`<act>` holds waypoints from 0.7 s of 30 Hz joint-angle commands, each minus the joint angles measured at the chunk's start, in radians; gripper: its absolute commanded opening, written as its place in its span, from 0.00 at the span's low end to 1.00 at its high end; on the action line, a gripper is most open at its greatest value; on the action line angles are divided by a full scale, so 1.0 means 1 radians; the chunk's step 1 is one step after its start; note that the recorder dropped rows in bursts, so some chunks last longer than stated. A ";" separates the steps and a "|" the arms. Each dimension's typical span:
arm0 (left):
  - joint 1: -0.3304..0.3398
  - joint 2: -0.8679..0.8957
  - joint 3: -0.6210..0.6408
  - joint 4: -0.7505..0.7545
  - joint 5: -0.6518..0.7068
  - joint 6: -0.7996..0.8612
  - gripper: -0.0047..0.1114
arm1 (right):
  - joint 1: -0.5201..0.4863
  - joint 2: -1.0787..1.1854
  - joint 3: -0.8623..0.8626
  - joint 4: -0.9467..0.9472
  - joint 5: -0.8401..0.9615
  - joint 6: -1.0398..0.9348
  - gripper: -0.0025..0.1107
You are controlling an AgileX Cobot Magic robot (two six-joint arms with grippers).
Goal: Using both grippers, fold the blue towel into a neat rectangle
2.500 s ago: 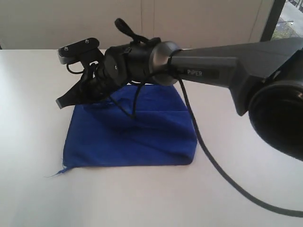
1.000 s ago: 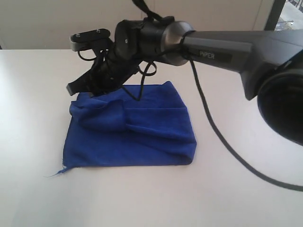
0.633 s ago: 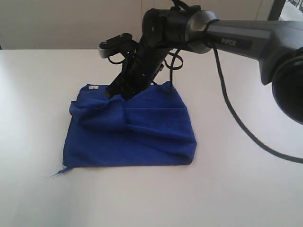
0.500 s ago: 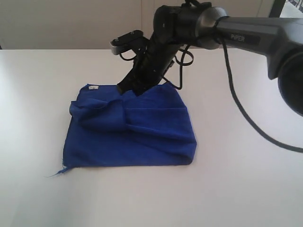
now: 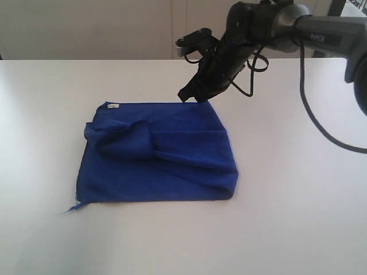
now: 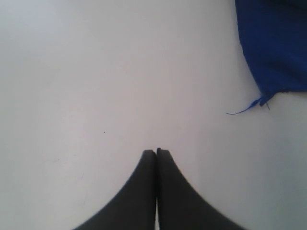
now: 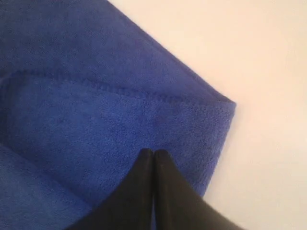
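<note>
One blue towel [image 5: 166, 166] lies near the middle of the white bench [image 5: 287, 229], folded into a rough rectangle of several layers. Its small white tag [image 5: 113, 106] shows at the far left corner and a loose thread [image 5: 67, 211] trails from the near left corner. The fold is not neat: a rumpled hump [image 5: 123, 137] of cloth stands up on the left half of the top layer, and a fold edge slants from it toward the near right corner. The right gripper [image 5: 188, 97] hangs at the towel's far edge, close to the far right corner, pointing down at the cloth. Its jaws are pressed together with nothing between them, and its wrist view puts them over the layered corner, though I cannot tell whether they touch it. The left gripper [image 6: 156, 152] does not show in the exterior view. Its wrist view has it over bare bench, jaws likewise flat against each other and empty, with the frayed corner and thread near but clearly apart. By my reading the main folds are made and the step in hand is tidying. The next move probably calls for opening one pair of jaws, pinching the bunched cloth on the left and drawing it flat toward the tagged corner, while the other gripper pins the layers so the stack does not slide.
</note>
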 commanded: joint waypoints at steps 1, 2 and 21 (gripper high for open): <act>0.003 -0.008 -0.005 0.000 0.002 -0.005 0.04 | -0.005 0.044 -0.001 0.038 -0.025 -0.083 0.02; 0.003 -0.008 -0.005 0.000 0.002 -0.005 0.04 | -0.005 0.051 -0.001 0.057 -0.033 -0.102 0.02; 0.003 -0.008 -0.005 0.000 0.002 -0.005 0.04 | -0.029 0.161 -0.001 0.018 -0.148 -0.041 0.02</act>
